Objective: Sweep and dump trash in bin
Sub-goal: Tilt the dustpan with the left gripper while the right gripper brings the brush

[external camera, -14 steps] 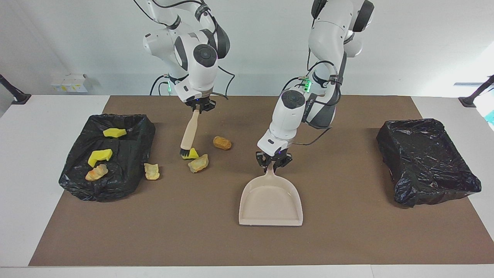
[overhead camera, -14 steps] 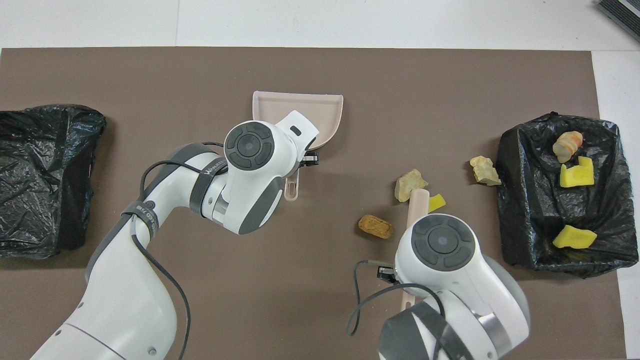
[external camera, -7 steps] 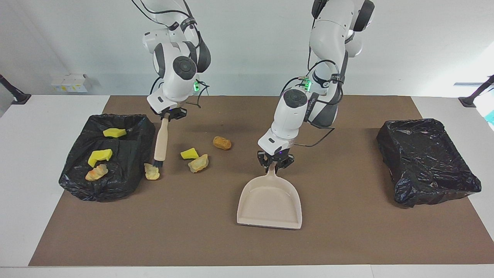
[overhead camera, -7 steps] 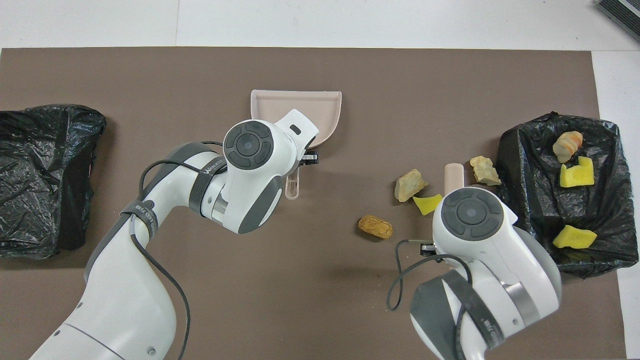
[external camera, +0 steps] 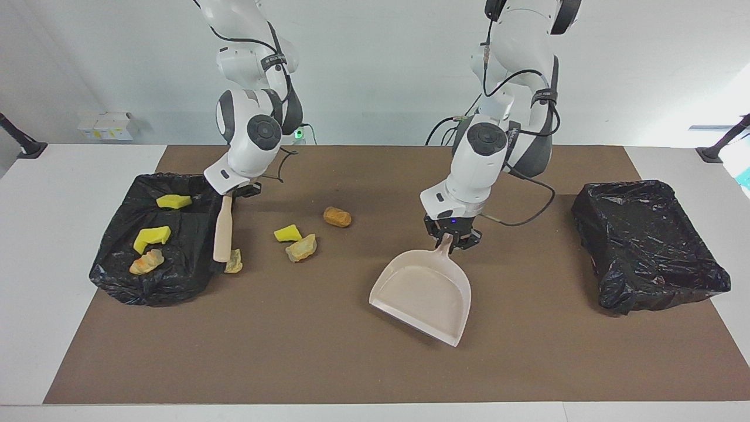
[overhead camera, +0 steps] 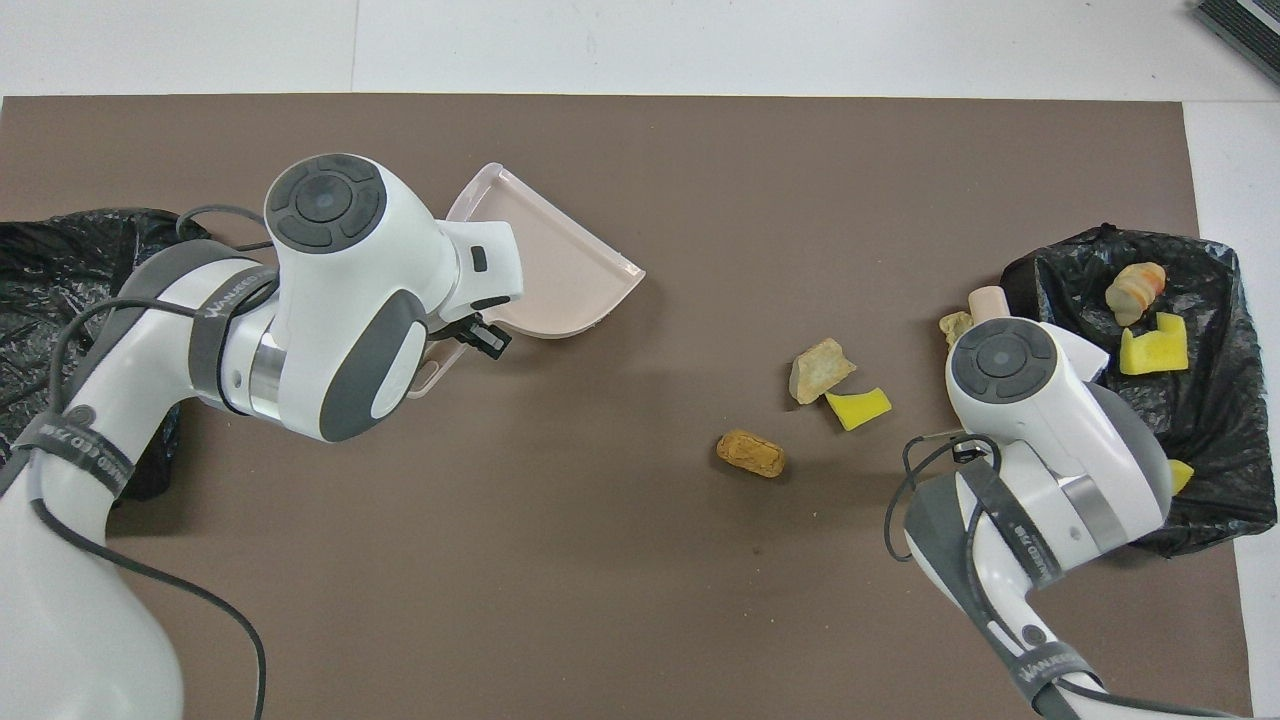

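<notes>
So the right end effector is clamped tight on the top of the brush, which slants well away from the robots, bristles at the bottom, right against the side of the trash bin at the right arm's end of the desk. A pale trash lump sits touching the brush tip, next to the bin wall. Three more trash pieces lie on the brown mat toward the middle: a yellow sponge bit, a tan chunk just beside it and farther from the robots, and an orange-brown one nearer the robots. Three pieces are already in the bin. The left end effector is closed on the dustpan handle; the pan's long axis runs diagonally, its open mouth pointing away from the robots and toward the right arm's end. Another lined bin sits at the left arm's end. Only writing I can spot is a strap label on the arms, too small to read for sure.
</notes>
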`<state>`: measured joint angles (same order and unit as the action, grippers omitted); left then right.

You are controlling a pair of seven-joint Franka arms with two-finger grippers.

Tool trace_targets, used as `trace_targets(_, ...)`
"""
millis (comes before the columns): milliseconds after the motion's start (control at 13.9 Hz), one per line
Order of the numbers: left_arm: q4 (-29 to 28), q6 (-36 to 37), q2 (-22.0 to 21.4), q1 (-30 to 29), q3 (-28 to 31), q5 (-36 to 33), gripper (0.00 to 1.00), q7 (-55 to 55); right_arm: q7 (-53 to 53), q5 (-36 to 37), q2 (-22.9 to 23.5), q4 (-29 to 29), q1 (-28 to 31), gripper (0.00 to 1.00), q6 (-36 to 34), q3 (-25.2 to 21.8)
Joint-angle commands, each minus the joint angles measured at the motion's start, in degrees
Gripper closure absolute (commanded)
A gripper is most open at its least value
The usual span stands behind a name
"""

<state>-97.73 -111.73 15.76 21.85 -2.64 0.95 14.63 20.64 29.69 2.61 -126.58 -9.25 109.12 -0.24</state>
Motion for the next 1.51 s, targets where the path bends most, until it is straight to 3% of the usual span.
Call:
trace_targets(0, -1.3, 4.5, -4.2, -0.8, -0.3, -1.0, 1.0, 4.2, -0.1, 0.8, 2.0, 0.3, 0.8, 1.0, 2.3, 0.9)
trace_targets(144, -1.7, 5.9, -6.0, -0.8, -0.3, -3.6, 1.0, 8.9, -4.6, -2.5, 2.2, 0.0, 1.4, 1.0, 4.3, 1.1)
trace_targets(359, -3.8, 6.5, -8.1, -1.1, -0.3, -5.3, 1.0, 15.4, -8.2, -13.3, 2.8, 0.2, -1.1, 1.0, 5.4, 1.3)
trace_targets(719, -12.7, 2.3, -12.4, -0.4, -0.3, -7.2, 1.0, 29.9, -7.5, -27.3, 3.3, 4.7, -8.1, 1.0, 1.7, 1.4)
trace_targets(1006, -19.0, 0.7, -13.9, 0.6, -0.6, -7.2, 1.0, 30.2, -8.2, -26.6, 3.1, 13.8, -6.8, 1.0, -8.4, 0.8)
trace_targets(1294, -22.9, -2.9, -14.4, 2.2, -0.5, -7.2, 1.0, 30.7, -8.4, -24.1, 2.8, 13.0, -0.6, 1.0, -6.8, 0.8)
trace_targets(1437, -23.3, -4.3, -14.4, 3.2, -0.6, -7.2, 1.0, 31.5, -13.6, -23.8, 1.8, 9.2, 3.3, 1.0, -2.3, 0.8)
